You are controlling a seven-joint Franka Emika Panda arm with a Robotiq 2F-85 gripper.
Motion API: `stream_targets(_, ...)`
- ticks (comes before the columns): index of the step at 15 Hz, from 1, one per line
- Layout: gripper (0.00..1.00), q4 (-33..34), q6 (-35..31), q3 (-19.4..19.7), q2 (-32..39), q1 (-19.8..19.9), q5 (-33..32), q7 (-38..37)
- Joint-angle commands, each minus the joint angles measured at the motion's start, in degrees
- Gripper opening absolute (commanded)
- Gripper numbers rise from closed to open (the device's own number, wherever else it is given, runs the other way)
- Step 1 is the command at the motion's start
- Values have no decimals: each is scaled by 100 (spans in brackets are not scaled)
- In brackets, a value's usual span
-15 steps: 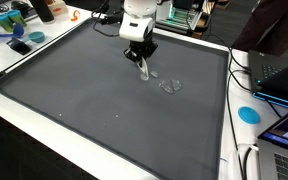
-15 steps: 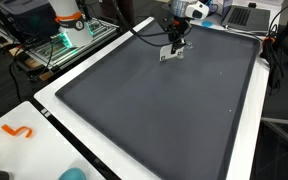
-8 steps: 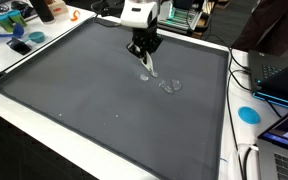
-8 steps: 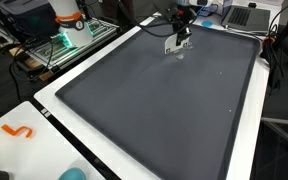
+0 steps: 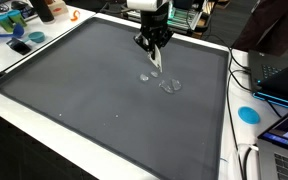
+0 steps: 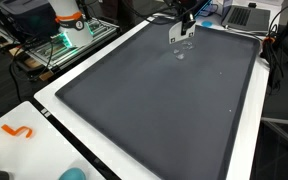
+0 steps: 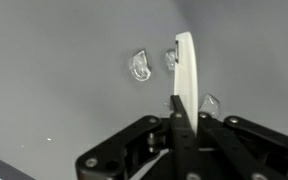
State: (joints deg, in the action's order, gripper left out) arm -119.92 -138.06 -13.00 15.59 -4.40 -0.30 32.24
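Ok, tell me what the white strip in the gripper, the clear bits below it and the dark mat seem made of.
White strip: probably plastic, opaque, smooth and matte; thin and flat, clamped in the gripper.
Clear pieces: transparent plastic or perhaps glass, glossy; the grey shows through and their edges catch light.
Mat: looks like rubber or foam, dark grey, matte, no glare.

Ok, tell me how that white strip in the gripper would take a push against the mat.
The white strip looks thin and flat, so probably light and slightly bendy under a push. It stands straight out from the gripper without drooping, so likely not floppy. Its smooth face might slip in the grip.
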Motion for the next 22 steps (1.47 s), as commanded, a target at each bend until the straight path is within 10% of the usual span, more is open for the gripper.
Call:
stream_targets(1,1,5,394,-124,-185,5,373,78)
stream_targets(10,4,42,275,-68,-120,-64,240,-38)
stream_targets(22,1,1691,1991,-55,372,-1216,-1207,-2232)
